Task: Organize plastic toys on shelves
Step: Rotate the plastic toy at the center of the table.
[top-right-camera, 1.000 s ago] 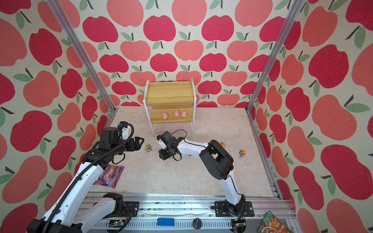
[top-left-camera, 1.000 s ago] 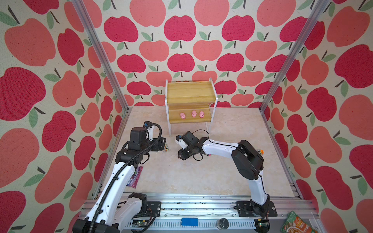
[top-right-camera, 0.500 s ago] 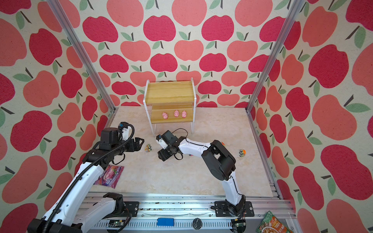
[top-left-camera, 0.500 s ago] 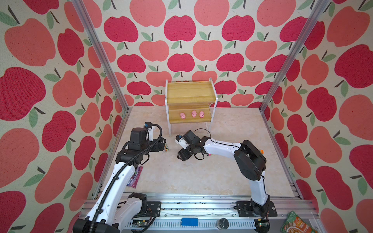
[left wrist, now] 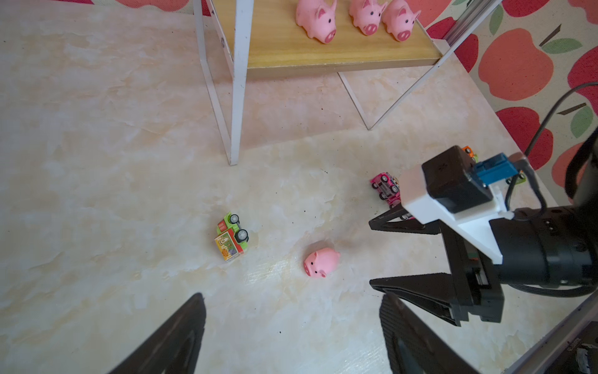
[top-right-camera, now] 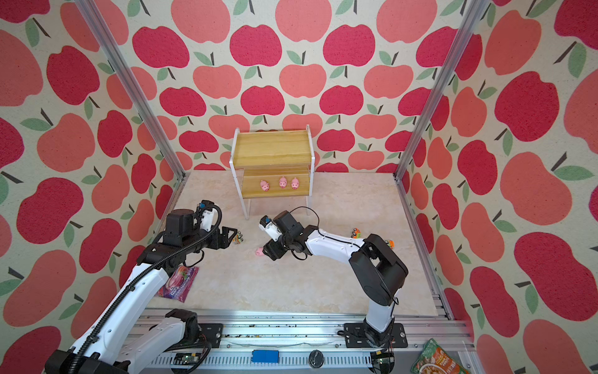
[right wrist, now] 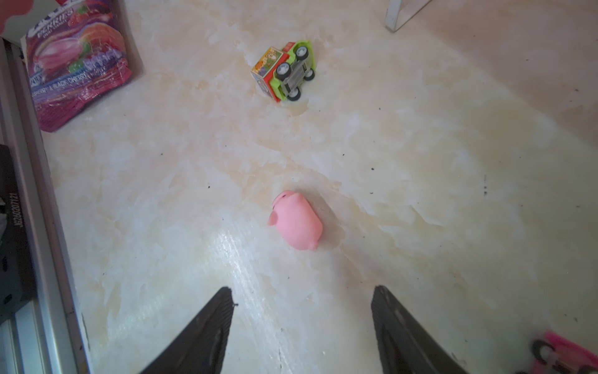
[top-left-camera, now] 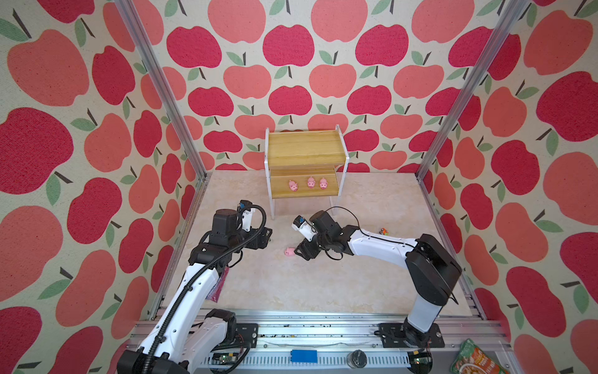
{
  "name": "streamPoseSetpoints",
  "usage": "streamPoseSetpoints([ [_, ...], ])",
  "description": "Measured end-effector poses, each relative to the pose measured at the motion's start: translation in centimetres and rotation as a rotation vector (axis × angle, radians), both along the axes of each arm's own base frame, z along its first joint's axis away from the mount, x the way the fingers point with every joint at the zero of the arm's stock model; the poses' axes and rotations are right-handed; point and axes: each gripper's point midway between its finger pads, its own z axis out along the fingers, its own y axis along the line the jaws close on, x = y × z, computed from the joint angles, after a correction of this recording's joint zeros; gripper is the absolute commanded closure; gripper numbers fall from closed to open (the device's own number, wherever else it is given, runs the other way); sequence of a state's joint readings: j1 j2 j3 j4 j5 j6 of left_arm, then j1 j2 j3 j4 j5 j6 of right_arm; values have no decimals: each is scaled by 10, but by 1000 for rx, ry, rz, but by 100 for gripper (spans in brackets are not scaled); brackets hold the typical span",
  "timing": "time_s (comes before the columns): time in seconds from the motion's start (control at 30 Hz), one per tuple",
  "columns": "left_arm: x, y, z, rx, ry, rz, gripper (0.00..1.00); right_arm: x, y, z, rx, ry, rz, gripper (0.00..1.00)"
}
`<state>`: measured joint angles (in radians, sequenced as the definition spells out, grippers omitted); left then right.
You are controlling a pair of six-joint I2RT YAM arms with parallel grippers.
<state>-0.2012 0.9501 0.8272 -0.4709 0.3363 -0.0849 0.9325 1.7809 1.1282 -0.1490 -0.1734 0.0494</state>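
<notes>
My right pincer (right wrist: 301, 288) hangs low over the table with its jaws well apart and nothing between them. The loose pig (right wrist: 297, 223) lies on the bare top just ahead of the tips, near the middle of the table and a little toward its left edge. It is small, round and looks slick, so I judge that if I close off-centre it will squirt out sideways. If I come down too steeply, my tips will scrape the table or shove the pig away. A pink truck (left wrist: 385, 187) sits just beside the pincer, where a careless swing could knock it. Farther out, the green truck (right wrist: 284, 71) lies tipped with its wheels showing. My left pincer (left wrist: 291, 294), wide open and empty too, faces the same pig; if both reach in, we may clash. At the far edge the shelf (top-left-camera: 304, 192) holds three pigs (top-left-camera: 311, 182) in a row on its lower board. Setting a fourth there, I could bump them or catch the white frame.
</notes>
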Motion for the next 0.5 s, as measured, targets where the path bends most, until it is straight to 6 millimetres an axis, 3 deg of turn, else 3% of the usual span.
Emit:
streamPoseSetpoints([
  [0.2,2,-1,-5,7,14,-10,13,-10,3,-20,-38,-14,38,31],
  [0.5,3,-3,-11,16,29,-25,12,-2,3,-55,-104,-27,17,33],
])
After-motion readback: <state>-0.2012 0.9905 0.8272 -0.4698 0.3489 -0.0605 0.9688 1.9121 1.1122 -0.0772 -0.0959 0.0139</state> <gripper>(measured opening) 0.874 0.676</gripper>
